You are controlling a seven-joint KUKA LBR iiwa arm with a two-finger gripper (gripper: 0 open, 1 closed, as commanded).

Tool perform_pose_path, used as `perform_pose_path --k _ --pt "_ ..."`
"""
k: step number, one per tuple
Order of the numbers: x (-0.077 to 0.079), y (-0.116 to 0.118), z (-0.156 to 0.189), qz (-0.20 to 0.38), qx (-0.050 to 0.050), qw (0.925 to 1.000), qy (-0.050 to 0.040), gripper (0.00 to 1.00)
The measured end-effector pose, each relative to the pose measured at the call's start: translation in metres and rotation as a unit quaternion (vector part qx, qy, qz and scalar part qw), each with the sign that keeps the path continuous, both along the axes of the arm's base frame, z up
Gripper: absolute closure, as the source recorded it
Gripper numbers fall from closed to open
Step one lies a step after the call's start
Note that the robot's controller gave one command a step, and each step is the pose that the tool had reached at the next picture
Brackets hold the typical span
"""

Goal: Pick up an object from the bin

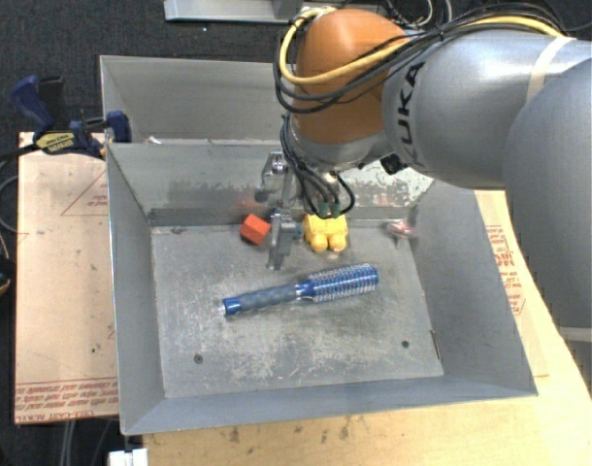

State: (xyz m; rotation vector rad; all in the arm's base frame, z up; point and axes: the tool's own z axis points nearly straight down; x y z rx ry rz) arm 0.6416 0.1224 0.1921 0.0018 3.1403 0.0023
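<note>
landmark: we take the blue tool (306, 289) as our reference. it looks like a round hairbrush and lies flat near the middle of the bin floor. its bristled head is toward the arm's side, its thin handle points away from that side, and the whole tool is a little slanted.

bin: we see a grey metal bin (131, 260) with sloping walls and a scuffed floor. only a few loose things lie in it, and they are not heaped.

arm: the silver arm (490, 105) comes in from the bristled end of the blue tool. it bends down behind the tool under a rounded orange cover (345, 56), and yellow and black cables (294, 42) loop around that cover.

pincer: the pincer (279, 246) hangs low just behind the blue tool's handle, close to the floor and near the rear wall. we cannot tell whether it is spread or pressed together, or whether it pinches anything.

orange block: we see a small orange block (254, 229) behind the blue tool's handle tip. it sits just beside the pincer, on the side away from the arm.

yellow piece: a lumpy yellow piece (325, 232) sits behind the blue tool's bristled head, just beside the pincer on the arm's side. the pincer is down between this piece and the orange block.

small bit: a small reddish bit (405, 228) lies behind and beyond the bristled end of the blue tool, at the foot of the rear wall. we cannot make out what it is.
</note>
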Motion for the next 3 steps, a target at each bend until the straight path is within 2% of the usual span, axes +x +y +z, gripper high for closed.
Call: perform_pose_path --k 1,2,3 --pt "0.001 -0.085 -0.117 0.041 0.0 0.9991 -0.0011 0.0" --pt "0.003 -0.083 -0.114 0.042 0.0 0.9991 -0.0039 1.0" --pt "0.013 -0.114 0.004 0.036 -0.001 0.9993 -0.005 1.0"
